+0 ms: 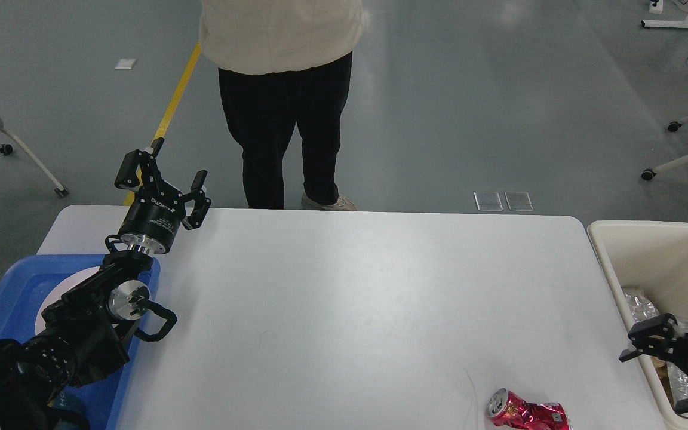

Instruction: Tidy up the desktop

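White counter (pixel 344 298) spans mid-scene; crushed red can (pixel 528 413) lies at its near right. Right gripper (pixel 642 343), jaws' state unclear, over cream bin (pixel 619 230). Left gripper (pixel 162 185) jaws spread, empty. Recommend right gripper descend leftward, straddling can's body.

A single head view is given, aimed forward and down from close above the worktop (pixel 344 298), floor seen beyond

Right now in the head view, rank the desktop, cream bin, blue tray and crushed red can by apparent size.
1. desktop
2. cream bin and blue tray: both cut off, unsure
3. crushed red can
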You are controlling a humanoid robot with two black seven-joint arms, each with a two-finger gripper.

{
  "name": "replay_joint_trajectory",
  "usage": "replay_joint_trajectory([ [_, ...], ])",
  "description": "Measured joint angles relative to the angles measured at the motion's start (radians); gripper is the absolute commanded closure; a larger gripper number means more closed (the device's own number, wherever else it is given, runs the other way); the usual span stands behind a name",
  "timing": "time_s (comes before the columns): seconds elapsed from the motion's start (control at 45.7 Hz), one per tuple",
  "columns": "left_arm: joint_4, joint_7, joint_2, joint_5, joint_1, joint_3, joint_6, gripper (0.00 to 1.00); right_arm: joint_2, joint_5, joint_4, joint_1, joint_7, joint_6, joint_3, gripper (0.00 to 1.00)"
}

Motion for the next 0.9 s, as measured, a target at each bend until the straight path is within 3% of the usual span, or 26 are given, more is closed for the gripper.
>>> replay_joint_trajectory([
  [0.197,0.0,0.0,0.0,0.0,0.0,0.0,0.0,0.03,0.011,0.047,0.018,-0.001,0.0,-0.005,0.017,0.0],
  [0.438,0.0,0.0,0.0,0.001,0.0,0.0,0.0,0.04,0.122,0.042,0.011,-0.029,-0.002,-0.028,0.011,0.0],
  [0.897,0.0,0.0,0.0,0.001,0.0,0.0,0.0,0.03,0.345,0.054,-0.041,-0.152,-0.002,-0.165,0.021,0.0],
])
